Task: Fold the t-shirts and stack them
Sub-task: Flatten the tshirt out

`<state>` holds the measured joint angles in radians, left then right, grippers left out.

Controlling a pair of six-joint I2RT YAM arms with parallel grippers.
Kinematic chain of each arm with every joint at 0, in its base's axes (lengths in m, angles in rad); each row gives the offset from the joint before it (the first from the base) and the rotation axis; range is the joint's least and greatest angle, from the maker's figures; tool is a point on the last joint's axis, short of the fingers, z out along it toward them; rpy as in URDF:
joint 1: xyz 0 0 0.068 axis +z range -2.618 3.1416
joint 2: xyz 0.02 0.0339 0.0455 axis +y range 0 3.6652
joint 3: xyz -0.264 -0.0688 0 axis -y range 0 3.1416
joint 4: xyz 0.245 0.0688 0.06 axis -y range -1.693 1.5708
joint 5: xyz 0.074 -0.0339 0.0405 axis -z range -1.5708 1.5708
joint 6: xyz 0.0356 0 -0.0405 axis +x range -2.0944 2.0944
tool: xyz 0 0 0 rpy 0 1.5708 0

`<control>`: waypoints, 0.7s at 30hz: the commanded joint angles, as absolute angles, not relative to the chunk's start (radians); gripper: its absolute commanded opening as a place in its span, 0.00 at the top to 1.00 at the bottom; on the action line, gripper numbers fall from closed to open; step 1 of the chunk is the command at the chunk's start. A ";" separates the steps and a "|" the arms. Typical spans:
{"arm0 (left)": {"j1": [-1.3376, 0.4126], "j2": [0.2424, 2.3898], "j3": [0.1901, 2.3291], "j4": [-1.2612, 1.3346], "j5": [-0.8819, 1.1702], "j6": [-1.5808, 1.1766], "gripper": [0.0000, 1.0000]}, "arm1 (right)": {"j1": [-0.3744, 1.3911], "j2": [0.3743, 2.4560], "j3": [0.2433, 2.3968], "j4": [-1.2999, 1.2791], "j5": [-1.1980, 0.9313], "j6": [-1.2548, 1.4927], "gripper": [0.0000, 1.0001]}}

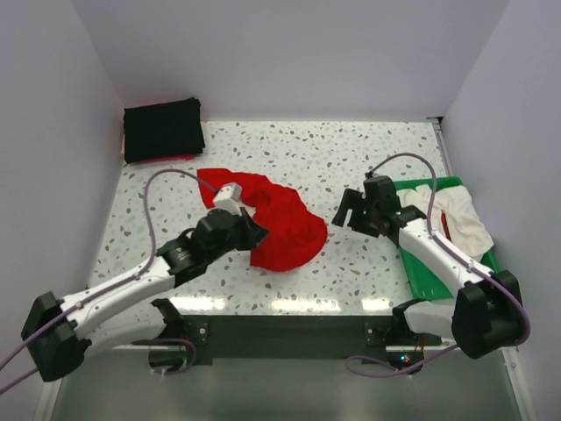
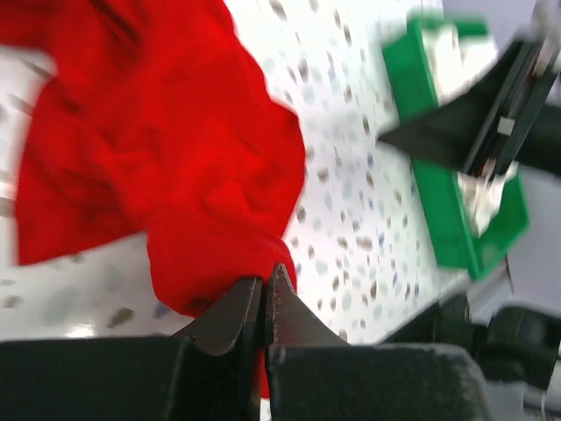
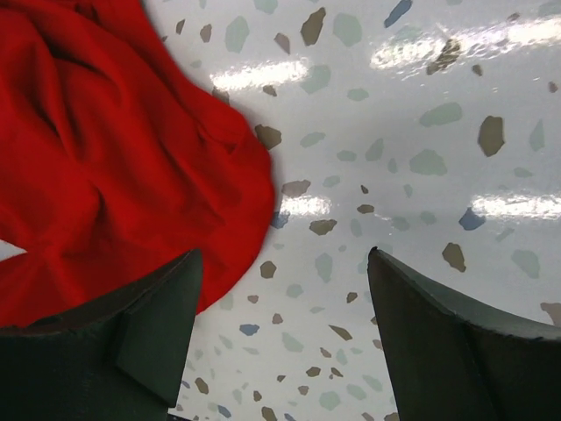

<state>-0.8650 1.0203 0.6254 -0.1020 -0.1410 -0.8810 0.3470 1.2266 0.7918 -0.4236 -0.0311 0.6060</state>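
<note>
The red t-shirt point(image 1: 280, 224) lies crumpled in the middle of the speckled table. My left gripper point(image 1: 254, 235) is shut on a fold of its near edge point(image 2: 219, 263). My right gripper point(image 1: 340, 213) is open and empty, just right of the red shirt's edge point(image 3: 131, 167), above bare table. The black t-shirt point(image 1: 163, 129) lies folded at the back left corner. The whitish t-shirt point(image 1: 456, 215) lies bunched in the green tray point(image 1: 434, 279) at the right.
White walls close the table at the back and both sides. The green tray also shows in the left wrist view point(image 2: 429, 189), with my right arm dark in front of it. A red strip shows under the black shirt.
</note>
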 commanded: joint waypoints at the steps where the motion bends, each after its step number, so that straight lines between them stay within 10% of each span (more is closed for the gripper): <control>1: -0.786 0.878 0.623 -0.209 -0.241 -0.865 1.00 | 0.423 1.246 0.839 -0.387 -0.032 0.638 0.21; 21: -1.068 1.441 0.860 0.313 0.156 -0.773 1.00 | 0.489 0.927 0.796 -0.663 0.267 0.758 0.10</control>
<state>-1.0203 1.3563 0.7406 0.1654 0.0872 -0.7921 0.5079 0.9802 0.8276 -0.5686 0.1810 0.7090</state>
